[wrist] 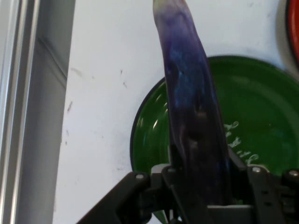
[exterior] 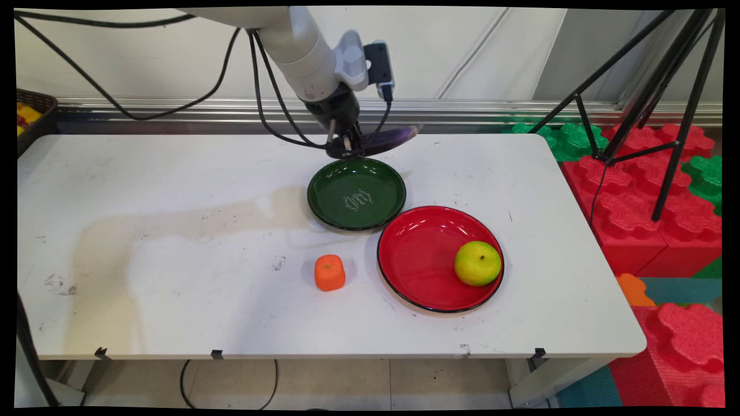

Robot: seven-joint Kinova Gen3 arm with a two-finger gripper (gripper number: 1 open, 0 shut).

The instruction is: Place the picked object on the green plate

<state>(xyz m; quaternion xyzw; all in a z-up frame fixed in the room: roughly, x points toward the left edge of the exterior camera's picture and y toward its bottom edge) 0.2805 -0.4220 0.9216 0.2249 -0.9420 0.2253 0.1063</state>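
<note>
My gripper [exterior: 348, 149] is shut on a long purple eggplant [exterior: 388, 139], held roughly level just above the far rim of the green plate [exterior: 329, 202]. In the hand view the eggplant [wrist: 191, 107] runs up from between the fingers [wrist: 174, 161] across the green plate [wrist: 261, 112] below it. Nothing lies in the green plate. A red plate [exterior: 416, 260] sits nearer and to the right, touching the green one, with a yellow-green round fruit [exterior: 477, 263] on its right side. An orange blocky fruit [exterior: 329, 272] stands on the table left of the red plate.
The white table [exterior: 173, 242] is stained at left. A dark basket [exterior: 36, 110] with yellow things sits at the far left edge. A black tripod [exterior: 647, 98] and red and green foam blocks [exterior: 647, 190] stand off the table's right side.
</note>
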